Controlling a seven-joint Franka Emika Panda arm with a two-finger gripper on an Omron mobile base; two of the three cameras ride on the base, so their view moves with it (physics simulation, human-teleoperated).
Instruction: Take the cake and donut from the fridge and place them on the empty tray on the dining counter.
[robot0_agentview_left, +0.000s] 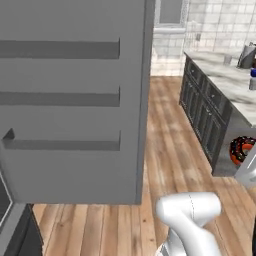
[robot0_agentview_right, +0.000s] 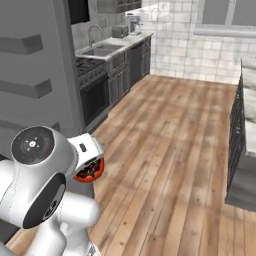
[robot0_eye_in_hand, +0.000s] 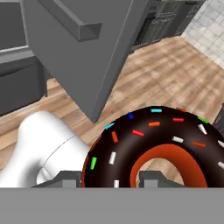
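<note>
My gripper (robot0_eye_in_hand: 109, 178) is shut on the donut (robot0_eye_in_hand: 157, 144), a dark chocolate ring with coloured sprinkles and an orange-red underside. One finger sits in the hole and the other against the outer rim. The donut (robot0_agentview_left: 241, 150) hangs in the air above the wooden floor, in front of the dining counter (robot0_agentview_left: 227, 82) and its dark cabinets. From the right base view the donut (robot0_agentview_right: 90, 170) peeks out under my white hand. The fridge (robot0_agentview_left: 75, 100) stands open to the left, its grey door with shelf ledges turned toward me. The cake and the empty tray are out of view.
Wooden floor (robot0_agentview_right: 170, 150) stretches wide between the fridge door and the island. A stove and sink counter (robot0_agentview_right: 107, 55) runs along the back left wall. A dark kettle-like object (robot0_agentview_left: 247, 56) and a small blue item (robot0_agentview_left: 253, 75) stand on the dining counter.
</note>
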